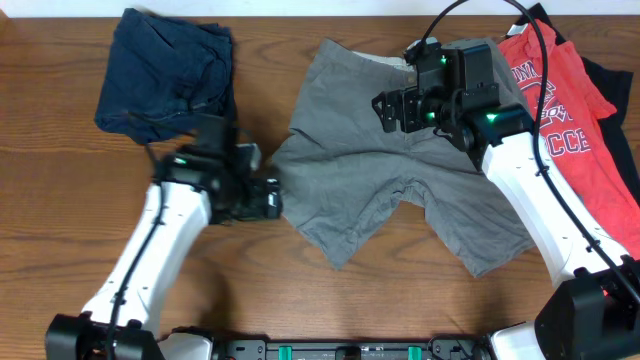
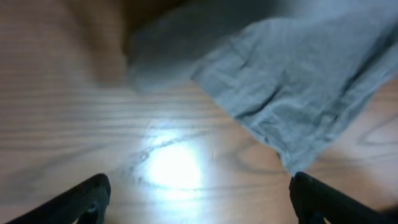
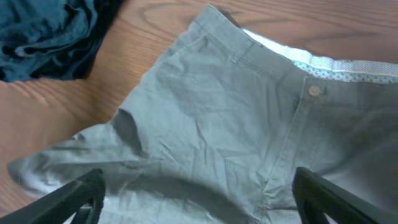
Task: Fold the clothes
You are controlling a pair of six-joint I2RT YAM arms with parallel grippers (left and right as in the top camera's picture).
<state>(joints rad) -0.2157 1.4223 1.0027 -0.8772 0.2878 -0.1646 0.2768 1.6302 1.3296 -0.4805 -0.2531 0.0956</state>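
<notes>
Evidently the grey shorts [image 1: 400, 170] lie spread flat in the middle, waistband far, legs near, ready for folding; the left gripper [image 1: 270, 195] hovers released beside the left leg hem, probably to pinch it; the right gripper [image 1: 388, 108] hangs released, empty, over the waistband; navy shorts [image 1: 165, 75] wait far left, red T-shirt [image 1: 560, 110] right.

The grey-khaki shorts [image 1: 400, 190] lie spread flat and front-up, wrinkled, with the waistband on the far side showing its pale dotted lining and a button. They are directly beneath the right gripper [image 1: 382, 112], and one leg hem is just ahead of the left gripper [image 1: 277, 188]. The dark navy shorts [image 1: 165, 75] lie folded in a compact rectangle beyond the left gripper. The red T-shirt [image 1: 565, 120] with white lettering lies to the right of the right gripper, over a black garment [image 1: 622, 130]
</notes>
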